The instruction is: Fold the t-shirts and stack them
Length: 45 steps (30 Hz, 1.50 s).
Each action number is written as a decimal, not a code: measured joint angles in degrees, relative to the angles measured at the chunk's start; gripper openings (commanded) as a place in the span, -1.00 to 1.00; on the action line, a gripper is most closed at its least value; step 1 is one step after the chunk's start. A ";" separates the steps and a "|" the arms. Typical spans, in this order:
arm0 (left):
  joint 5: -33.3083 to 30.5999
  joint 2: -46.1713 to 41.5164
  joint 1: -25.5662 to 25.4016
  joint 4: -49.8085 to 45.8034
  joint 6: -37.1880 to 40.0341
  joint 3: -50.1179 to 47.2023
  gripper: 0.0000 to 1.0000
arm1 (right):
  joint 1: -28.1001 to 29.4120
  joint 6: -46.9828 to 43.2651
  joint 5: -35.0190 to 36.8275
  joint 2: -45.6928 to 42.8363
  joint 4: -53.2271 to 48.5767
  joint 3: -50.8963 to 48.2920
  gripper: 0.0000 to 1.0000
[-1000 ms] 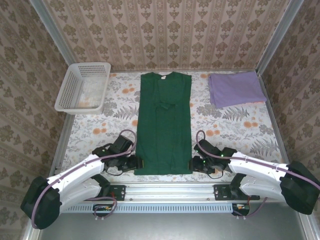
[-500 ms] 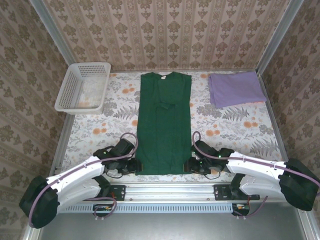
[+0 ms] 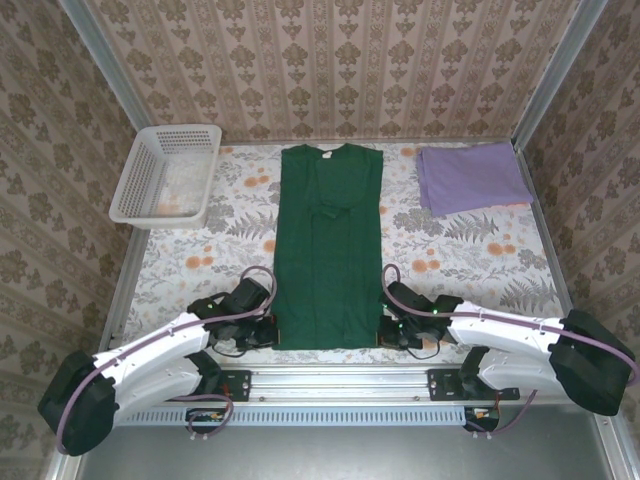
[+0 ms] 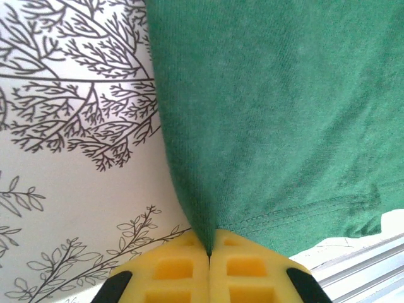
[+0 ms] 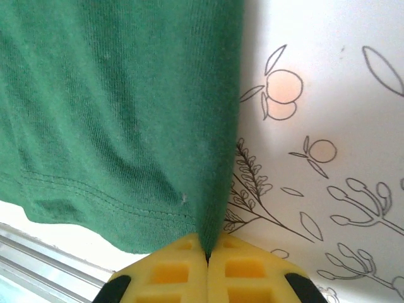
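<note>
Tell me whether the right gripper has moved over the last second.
Yes. In the top view the right gripper has slid just slightly left, at the green shirt's near right corner, where it is now shut on the hem.

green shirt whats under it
The green shirt lies flat on the flower-print tablecloth, which shows on both sides of it. Whatever is beneath the shirt itself is hidden. At its near corners the left gripper and right gripper each pinch its side edge.

1. I see my right gripper with its yellow pads pinched together on the dark green t-shirt at its right edge, by the near hem.
2. The floral tablecloth lies to the shirt's right.
</note>
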 measured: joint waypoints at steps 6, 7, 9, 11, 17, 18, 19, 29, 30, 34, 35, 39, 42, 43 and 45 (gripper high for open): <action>-0.13 -3.56 -1.09 -1.60 -0.09 -0.15 -1.00 | 1.27 0.35 0.59 -3.43 -4.28 0.02 -1.00; -0.02 -4.20 -1.36 -1.62 -0.22 -0.26 -1.00 | 1.53 0.87 0.59 -4.02 -4.59 -0.04 -1.00; 0.11 -4.52 -1.84 -1.57 -0.28 -0.52 -1.00 | 2.01 1.77 0.61 -4.52 -4.35 -0.39 -1.00; 0.50 -4.13 -2.36 -1.36 -0.46 -0.92 -1.00 | 2.99 2.93 0.63 -4.50 -4.13 -0.94 -1.00; 1.38 -4.87 -3.21 -1.36 -1.11 -1.20 -1.00 | 4.81 5.51 1.40 -5.29 -4.79 -1.11 -1.00; 1.40 -5.22 -2.93 -1.49 -1.11 -1.07 -1.00 | 4.76 5.64 1.97 -6.16 -5.49 -0.96 -1.00; 1.64 -5.42 -2.40 -1.81 -1.11 -0.63 -1.00 | 4.48 5.68 2.40 -7.23 -6.23 -0.66 -1.00; 5.62 4.02 13.29 -1.33 4.09 16.55 -1.00 | -10.80 1.88 4.04 -8.24 -6.12 8.41 -1.00; 5.95 5.68 14.49 -0.74 4.74 18.36 -1.00 | -12.00 1.05 4.02 -6.91 -5.68 9.68 -1.00; 7.02 14.38 19.43 2.08 7.48 25.77 -1.00 | -17.86 -2.54 3.34 0.90 -3.56 16.04 -1.00; 7.08 17.00 20.70 2.95 7.98 27.52 -1.00 | -19.26 -3.50 3.19 2.97 -2.99 17.68 -1.00; 7.41 26.56 24.61 7.13 8.63 31.76 -1.00 | -23.47 -6.45 2.82 11.04 -1.49 24.52 -1.00; 8.13 34.42 26.34 9.11 8.70 35.60 -1.00 | -26.23 -7.78 2.01 16.57 0.50 28.63 -1.00; 8.48 37.03 26.77 9.66 8.74 37.09 -1.00 | -27.15 -8.04 1.77 18.36 1.07 29.62 -1.00; 9.18 40.92 27.21 10.60 8.85 39.56 -1.00 | -28.98 -8.33 1.01 21.86 2.03 31.21 -1.00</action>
